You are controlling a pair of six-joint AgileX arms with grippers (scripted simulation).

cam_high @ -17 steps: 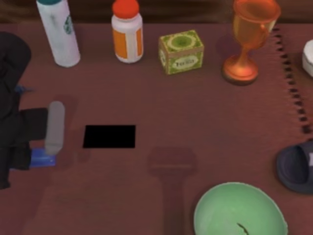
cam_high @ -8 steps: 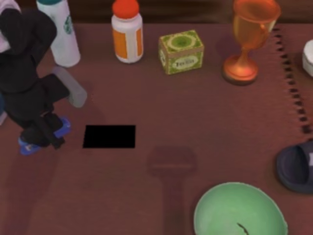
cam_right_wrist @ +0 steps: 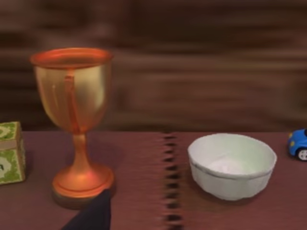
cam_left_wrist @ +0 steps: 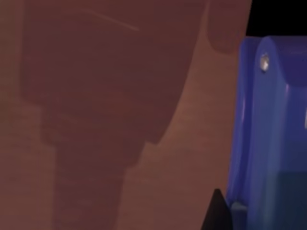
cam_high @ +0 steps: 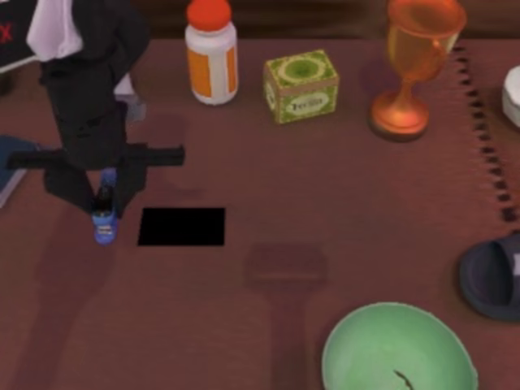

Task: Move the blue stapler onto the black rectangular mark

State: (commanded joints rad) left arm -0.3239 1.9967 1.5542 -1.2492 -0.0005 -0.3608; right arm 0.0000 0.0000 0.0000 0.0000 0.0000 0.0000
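One gripper is at work: my left gripper (cam_high: 104, 213), clamped on the blue stapler (cam_high: 103, 225) near the table's left side. From above, the stapler hangs below the fingers with its long axis running near-to-far across the table; its blue end points toward the near edge, and the rest is hidden under the arm. It sits just left of the black rectangular mark (cam_high: 181, 227), not over it. In the left wrist view the stapler's blue body (cam_left_wrist: 268, 134) fills one side, above the brown table (cam_left_wrist: 120, 120). I can see only a dark fingertip of my right gripper, at the bottom of the right wrist view.
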